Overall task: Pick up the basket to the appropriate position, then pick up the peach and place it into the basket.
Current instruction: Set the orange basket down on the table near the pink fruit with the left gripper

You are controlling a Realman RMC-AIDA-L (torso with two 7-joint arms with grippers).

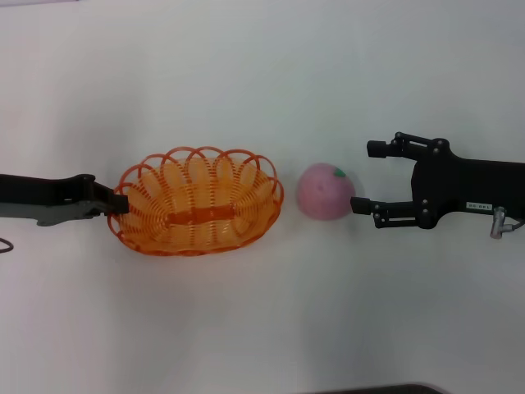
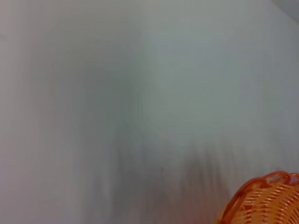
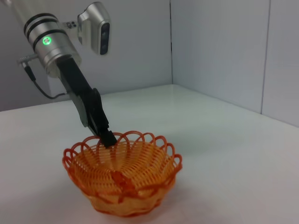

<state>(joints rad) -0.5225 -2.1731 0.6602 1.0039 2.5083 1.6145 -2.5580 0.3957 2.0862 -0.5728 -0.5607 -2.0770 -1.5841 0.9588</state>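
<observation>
One basket (image 1: 197,203), one peach (image 1: 325,191).

A plain white table in a pale, panelled corner.

The table (image 1: 262,74) is smooth, white and slightly glossy, filling the whole head view except for a dark strip (image 1: 377,389) at its near edge. In the right wrist view, light grey walls (image 3: 219,51) rise behind it and meet in a corner, divided by thin vertical seams into flat panels. The lighting is even and soft, giving faint reflections on the tabletop and only weak shadows.
</observation>
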